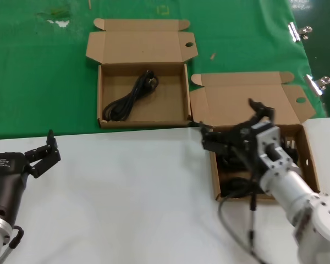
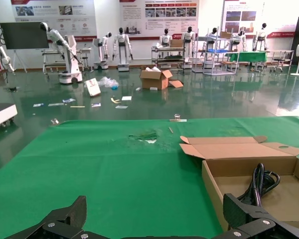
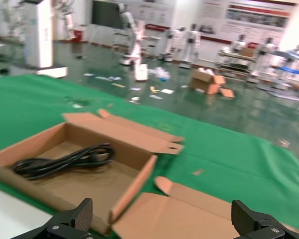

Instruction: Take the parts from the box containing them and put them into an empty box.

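The near right cardboard box point(image 1: 313, 165) holds black power cords point(image 1: 235, 187), mostly hidden under my right arm. My right gripper point(image 1: 235, 122) hovers over its back left part, open wide and empty. In the right wrist view my right gripper point(image 3: 162, 221) is over this box's flap lid point(image 3: 189, 214). The other box point(image 1: 102, 93) lies farther back to the left, with one black cord point(image 1: 133, 96) in it. It also shows in the right wrist view point(image 3: 37, 184) with the cord point(image 3: 65, 160). My left gripper point(image 1: 44, 151) is open and empty over the white table, far left.
The far box point(image 2: 212, 184) and its cord point(image 2: 259, 181) show past my left gripper point(image 2: 154, 221). Green cloth point(image 1: 38, 82) covers the back, white table point(image 1: 126, 192) the front. Two metal clips point(image 1: 300, 30) lie at the right edge. A grey robot cable point(image 1: 252, 220) hangs by my right arm.
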Available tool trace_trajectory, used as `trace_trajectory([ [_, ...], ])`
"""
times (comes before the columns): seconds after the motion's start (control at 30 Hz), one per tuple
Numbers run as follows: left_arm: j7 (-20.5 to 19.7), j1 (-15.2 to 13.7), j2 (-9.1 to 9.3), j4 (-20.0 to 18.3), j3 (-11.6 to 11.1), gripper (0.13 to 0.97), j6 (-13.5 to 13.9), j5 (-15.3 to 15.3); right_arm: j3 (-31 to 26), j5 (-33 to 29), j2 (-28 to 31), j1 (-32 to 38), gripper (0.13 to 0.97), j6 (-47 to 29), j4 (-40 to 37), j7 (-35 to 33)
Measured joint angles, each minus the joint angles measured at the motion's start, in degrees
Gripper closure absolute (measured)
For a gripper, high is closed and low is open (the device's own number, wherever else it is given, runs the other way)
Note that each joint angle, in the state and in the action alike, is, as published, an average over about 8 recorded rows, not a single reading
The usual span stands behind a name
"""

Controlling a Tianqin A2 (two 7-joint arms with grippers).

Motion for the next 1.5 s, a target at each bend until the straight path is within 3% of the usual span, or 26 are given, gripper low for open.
trace_trajectory([
  [0.5, 0.02, 0.00, 0.00, 0.00, 0.00, 0.132, 0.00, 0.00, 7.90, -2.04, 2.94, -13.26, 0.129, 6.06, 15.98, 12.89],
  [1.5, 0.00, 0.00, 0.00, 0.00, 0.00, 0.132, 0.00, 0.00, 8.30, -2.15, 3.09, -13.94, 0.129, 6.38, 16.81, 13.55],
])
